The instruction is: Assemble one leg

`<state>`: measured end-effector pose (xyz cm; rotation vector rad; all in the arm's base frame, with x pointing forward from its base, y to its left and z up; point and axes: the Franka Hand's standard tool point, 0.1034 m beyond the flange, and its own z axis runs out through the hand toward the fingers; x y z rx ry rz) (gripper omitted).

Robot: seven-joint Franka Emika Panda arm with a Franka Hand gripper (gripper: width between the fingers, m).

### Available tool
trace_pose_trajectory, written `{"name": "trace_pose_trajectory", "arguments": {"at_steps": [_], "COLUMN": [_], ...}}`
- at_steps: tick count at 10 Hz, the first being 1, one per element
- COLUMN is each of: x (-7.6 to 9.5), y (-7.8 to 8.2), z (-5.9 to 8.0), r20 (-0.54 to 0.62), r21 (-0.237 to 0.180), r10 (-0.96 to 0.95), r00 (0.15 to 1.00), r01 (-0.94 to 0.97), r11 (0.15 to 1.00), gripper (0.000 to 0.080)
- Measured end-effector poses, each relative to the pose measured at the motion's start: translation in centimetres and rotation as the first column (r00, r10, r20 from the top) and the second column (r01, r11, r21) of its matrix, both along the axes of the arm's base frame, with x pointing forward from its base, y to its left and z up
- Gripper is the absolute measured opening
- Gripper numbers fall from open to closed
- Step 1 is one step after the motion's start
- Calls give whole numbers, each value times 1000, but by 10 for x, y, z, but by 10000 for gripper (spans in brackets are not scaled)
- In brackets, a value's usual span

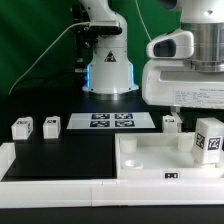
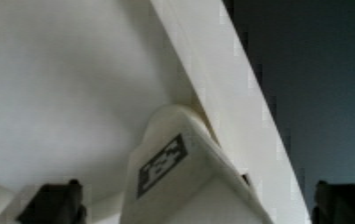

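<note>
A white leg (image 1: 208, 140) with a black-and-white tag stands upright in the corner of the large white tray (image 1: 150, 160) on the exterior view's right. My gripper (image 1: 193, 110) hovers just above it. In the wrist view the leg (image 2: 177, 160) and its tag sit against the tray wall (image 2: 218, 90), between my two dark fingertips (image 2: 51, 200). The jaws stand wide apart on either side and do not touch the leg. My gripper (image 2: 195, 208) is open and holds nothing.
Three more legs lie on the black table: two on the exterior view's left (image 1: 22, 127) (image 1: 51, 124) and one behind the tray (image 1: 171, 123). The marker board (image 1: 110, 121) lies in the middle, in front of the robot base (image 1: 108, 70).
</note>
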<state>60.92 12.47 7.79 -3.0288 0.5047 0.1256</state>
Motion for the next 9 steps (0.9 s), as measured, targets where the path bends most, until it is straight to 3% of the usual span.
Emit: {"name": "trace_pose_trajectory", "arguments": {"at_steps": [4, 6, 8, 9], "x": [1, 2, 2, 2], "y": [-3, -4, -4, -5], "z": [0, 0, 0, 0], "r20": [40, 46, 46, 46], "r21": [19, 21, 21, 19], "r10": [406, 420, 421, 420], "r00": [913, 906, 906, 906], "r01": [-407, -421, -422, -422], "r11": [913, 907, 906, 907], "gripper": [649, 649, 389, 389]}}
